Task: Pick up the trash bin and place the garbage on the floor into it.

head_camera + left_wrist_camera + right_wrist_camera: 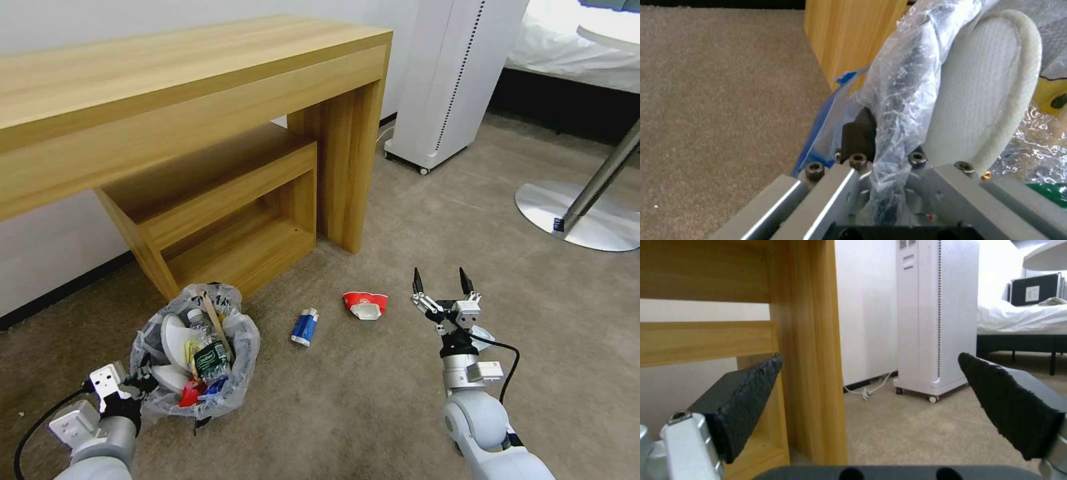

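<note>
While the left tool [137, 385] grips the trash bin [230, 373] by its bagged rim, the right tool [440, 283] hangs wide open, empty, near the red paper [365, 304] on the floor [373, 400].

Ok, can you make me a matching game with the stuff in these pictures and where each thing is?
Things:
1. slipper
2. tube
3. red paper
4. right gripper

Places or states:
A. open, holding nothing
B. on the floor, nearest the right gripper
C. inside the bin
D. on the floor between the bin and the red paper

Pairs: 1-C, 2-D, 3-B, 4-A
</note>
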Tool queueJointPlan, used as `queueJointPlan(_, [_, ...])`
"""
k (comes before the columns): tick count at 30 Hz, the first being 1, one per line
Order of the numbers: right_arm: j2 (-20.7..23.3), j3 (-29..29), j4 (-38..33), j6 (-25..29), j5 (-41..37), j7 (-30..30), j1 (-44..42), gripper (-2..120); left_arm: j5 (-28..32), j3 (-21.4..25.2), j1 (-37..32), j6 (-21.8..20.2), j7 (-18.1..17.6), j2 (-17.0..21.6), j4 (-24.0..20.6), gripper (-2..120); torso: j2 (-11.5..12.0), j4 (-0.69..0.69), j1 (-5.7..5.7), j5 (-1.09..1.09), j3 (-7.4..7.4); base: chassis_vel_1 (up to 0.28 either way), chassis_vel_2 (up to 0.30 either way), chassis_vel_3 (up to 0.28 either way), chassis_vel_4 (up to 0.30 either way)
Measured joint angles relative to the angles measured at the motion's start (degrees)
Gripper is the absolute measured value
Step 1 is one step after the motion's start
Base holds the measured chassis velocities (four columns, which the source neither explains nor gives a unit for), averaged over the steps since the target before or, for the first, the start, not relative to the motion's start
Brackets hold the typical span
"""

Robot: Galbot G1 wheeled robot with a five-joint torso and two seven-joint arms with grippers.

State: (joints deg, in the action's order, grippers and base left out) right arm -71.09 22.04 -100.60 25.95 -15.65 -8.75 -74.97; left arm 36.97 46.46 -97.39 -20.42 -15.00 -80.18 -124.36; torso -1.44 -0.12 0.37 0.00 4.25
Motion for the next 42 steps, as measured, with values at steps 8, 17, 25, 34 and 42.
queueJointPlan(8, [-0.2, -0.2, 0.3, 0.0, 0.0, 0.0, -0.1, 100, 0.0, 0.1, 0.1, 0.0, 0.0, 0.1, 0.2, 0, 0.0, 0.0, 0.0, 0.0, -0.01, 0.0, 0.0, 0.0, 0.0])
queueJointPlan(17, [-0.5, -0.3, 0.8, 0.3, 0.7, 0.1, 0.1, 100, 0.4, 0.1, 0.3, 0.0, 0.0, 0.4, 0.6, 0, 0.0, 0.0, 0.0, 0.0, -0.01, 0.0, 0.0, 0.0, 0.0])
queueJointPlan(25, [0.0, -1.0, 0.5, -1.5, -0.3, -0.5, 0.2, 100, 0.4, -0.1, 0.7, 0.0, 0.0, 0.4, 1.4, 0, 0.0, 0.0, 0.0, 0.0, 0.0, 0.0, 0.0, 0.0, 0.0])
queueJointPlan(34, [0.1, -3.0, -1.1, -6.2, -0.4, -4.7, 2.2, 100, 0.2, -0.1, 1.0, 0.0, 0.1, 0.3, 1.9, 0, 0.0, 0.0, 0.0, 0.01, 0.0, 0.0, 0.0, 0.0, 0.0])
queueJointPlan(42, [3.6, 2.3, -1.0, -7.1, -3.0, -4.8, 4.8, 100, 0.1, -0.3, 1.6, 0.1, 0.1, 0.2, 2.5, 0, 0.0, -0.01, 0.0, 0.01, 0.0, 0.0, 0.0, 0.0, 0.0])
